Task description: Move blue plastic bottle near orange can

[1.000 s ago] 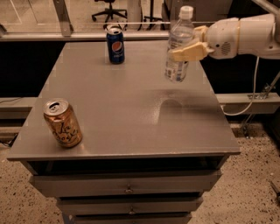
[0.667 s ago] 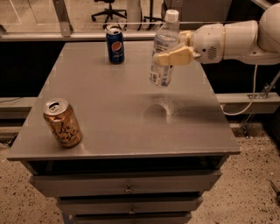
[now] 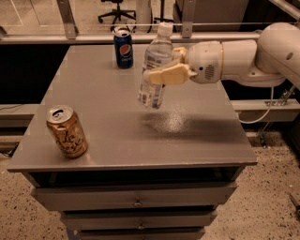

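Note:
My gripper is shut on the blue plastic bottle, a clear ribbed bottle with a white cap and a pale label. It holds the bottle tilted above the middle of the grey table, off the surface. The white arm reaches in from the right. The orange can stands upright at the table's front left corner, well to the left of and nearer than the bottle.
A dark blue Pepsi can stands at the back of the table, left of the bottle. The table has drawers below its front edge. An office chair stands on the floor behind a rail.
My gripper has carried the bottle to the left and toward the table's middle, closer to the orange can. The cans have not moved.

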You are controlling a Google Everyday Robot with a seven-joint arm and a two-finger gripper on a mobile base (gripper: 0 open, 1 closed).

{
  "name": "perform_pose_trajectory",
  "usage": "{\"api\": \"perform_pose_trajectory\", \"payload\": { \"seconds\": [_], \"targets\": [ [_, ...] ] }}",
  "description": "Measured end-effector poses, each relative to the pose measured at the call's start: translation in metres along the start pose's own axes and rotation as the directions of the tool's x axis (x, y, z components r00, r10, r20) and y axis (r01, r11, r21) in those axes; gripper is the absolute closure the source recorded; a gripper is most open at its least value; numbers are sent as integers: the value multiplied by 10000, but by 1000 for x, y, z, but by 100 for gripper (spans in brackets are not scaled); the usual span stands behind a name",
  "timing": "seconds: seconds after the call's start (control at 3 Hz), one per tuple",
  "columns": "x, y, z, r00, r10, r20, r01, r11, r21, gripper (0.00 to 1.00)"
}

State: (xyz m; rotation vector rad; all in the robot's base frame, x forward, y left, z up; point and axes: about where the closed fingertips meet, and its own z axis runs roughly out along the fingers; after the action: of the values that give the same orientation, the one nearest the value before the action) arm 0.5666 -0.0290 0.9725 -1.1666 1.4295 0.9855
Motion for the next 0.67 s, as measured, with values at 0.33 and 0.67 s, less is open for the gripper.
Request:
{"api": "perform_pose_trajectory", "payload": {
  "seconds": [0.33,0.67],
  "targets": [
    [2,6,5,10000,95,20,-95,9999,-132,100],
    [1,3,9,10000,-2,19,3,9996,-274,100]
  ]
}}
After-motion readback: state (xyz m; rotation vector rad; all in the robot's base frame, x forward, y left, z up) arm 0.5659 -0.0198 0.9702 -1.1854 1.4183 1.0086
